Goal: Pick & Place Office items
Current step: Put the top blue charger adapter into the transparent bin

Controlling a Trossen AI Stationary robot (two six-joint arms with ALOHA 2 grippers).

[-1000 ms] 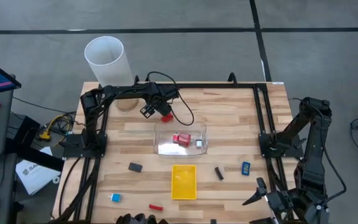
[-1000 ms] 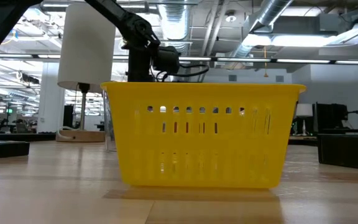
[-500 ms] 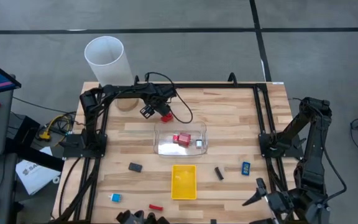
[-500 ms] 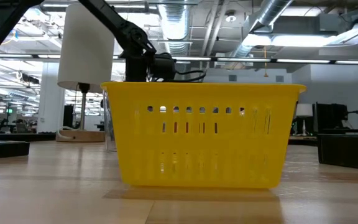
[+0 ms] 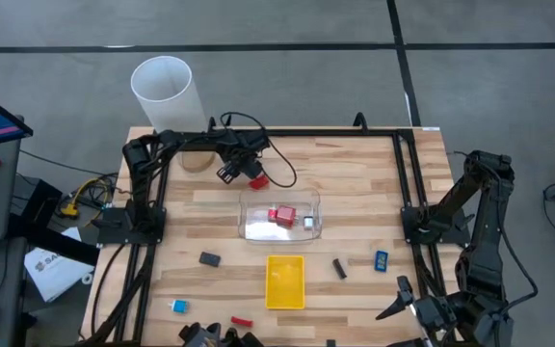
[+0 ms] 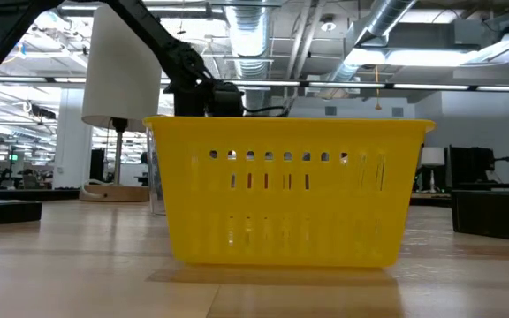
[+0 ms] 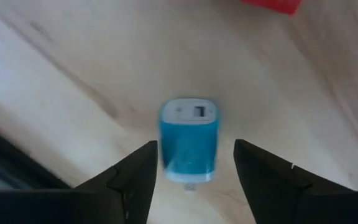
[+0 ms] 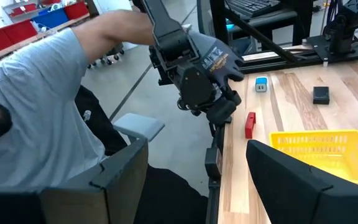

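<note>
Leaning in at the near edge of the pale wooden table (image 5: 355, 183), a person in a grey sleeve has a gloved hand (image 8: 219, 59) on what looks like dark hardware. Just beyond lie a thin red stick (image 8: 250, 124) and a small blue-and-white bit (image 5: 178, 306). The right gripper (image 5: 396, 298) waits at the near right corner, fingers spread wide and empty. Mid-table sits a yellow slotted plastic tray (image 5: 285, 280) with black rectangular bits (image 5: 209, 258) to either side. Farther on, a clear plastic tray (image 5: 258, 227) holds a red block (image 5: 280, 215). At the far side the left gripper (image 7: 194, 149) hangs low, fingers apart around a blue-and-white charger-like piece (image 7: 189, 140) lying on the wood, gripping nothing
</note>
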